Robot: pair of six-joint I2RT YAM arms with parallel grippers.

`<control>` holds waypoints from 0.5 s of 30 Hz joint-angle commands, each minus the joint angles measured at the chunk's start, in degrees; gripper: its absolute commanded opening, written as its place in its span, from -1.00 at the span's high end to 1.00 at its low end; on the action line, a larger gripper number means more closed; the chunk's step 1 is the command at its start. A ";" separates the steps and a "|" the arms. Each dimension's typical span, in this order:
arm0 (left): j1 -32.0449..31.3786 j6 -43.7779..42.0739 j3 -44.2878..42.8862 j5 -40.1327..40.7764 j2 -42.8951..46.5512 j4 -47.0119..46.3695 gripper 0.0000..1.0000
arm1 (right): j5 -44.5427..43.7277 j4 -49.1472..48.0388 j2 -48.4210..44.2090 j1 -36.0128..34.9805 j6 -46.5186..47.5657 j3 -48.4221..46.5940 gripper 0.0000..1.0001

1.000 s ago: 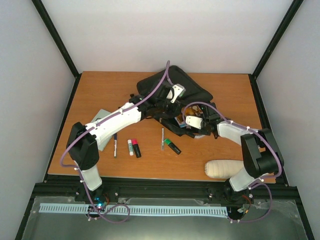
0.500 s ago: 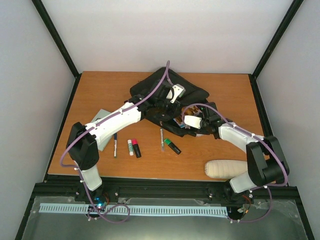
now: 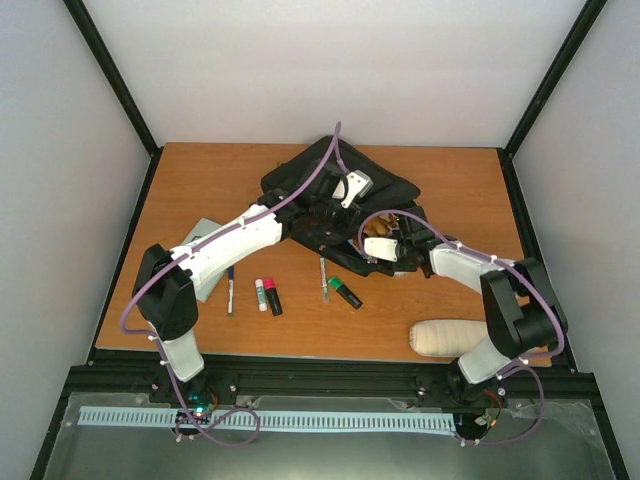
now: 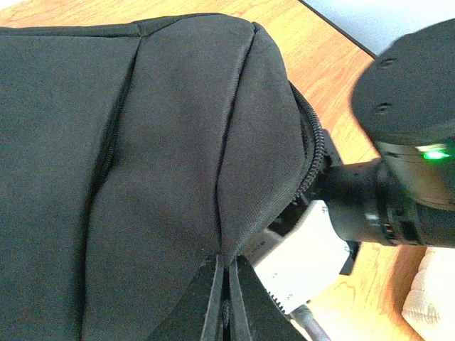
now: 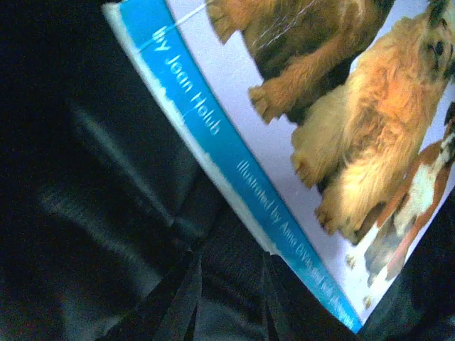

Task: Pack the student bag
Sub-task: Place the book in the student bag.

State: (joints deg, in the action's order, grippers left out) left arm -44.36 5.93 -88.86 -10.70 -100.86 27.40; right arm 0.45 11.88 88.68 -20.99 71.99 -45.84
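While the left tool [image 4: 226, 273] pinches a fold of the student bag [image 3: 295, 172], the right tool [image 5: 229, 266] sits in the bag's dark opening beside a book [image 5: 341, 142].

The black bag lies at the far middle of the table [image 3: 200, 180], where both arms meet at its near side. The left tool's fingers are pressed together on the fabric, close to the zip teeth [image 4: 313, 156]. The right tool's fingers [image 5: 186, 291] stand a little apart, with only dark fabric showing in the gap. The book, with dogs and a blue strip on its cover, lies tilted just past them; I cannot tell whether it touches them. On the nearer part of the table lie a black pen [image 3: 230, 290], a green-capped marker [image 3: 346, 292] and a cream rolled pouch [image 3: 450, 337].
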 commanded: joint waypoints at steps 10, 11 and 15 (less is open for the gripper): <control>-0.14 -2.15 -2.77 -4.06 3.93 -0.99 0.98 | -0.52 -11.91 9.65 -1.94 4.19 -4.78 0.49; -0.15 -2.15 -2.73 -4.07 4.04 -0.95 0.98 | -0.45 -13.43 9.59 -1.95 3.83 -4.80 0.48; -0.20 -2.09 -2.59 -4.60 3.93 -0.86 0.98 | 0.70 -17.11 9.91 -1.95 2.63 -6.81 0.44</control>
State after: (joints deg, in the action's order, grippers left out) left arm -44.29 5.04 -88.86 -11.88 -100.57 28.45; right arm -0.21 1.67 97.82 -22.13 74.76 -49.67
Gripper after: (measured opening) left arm 0.011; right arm 0.271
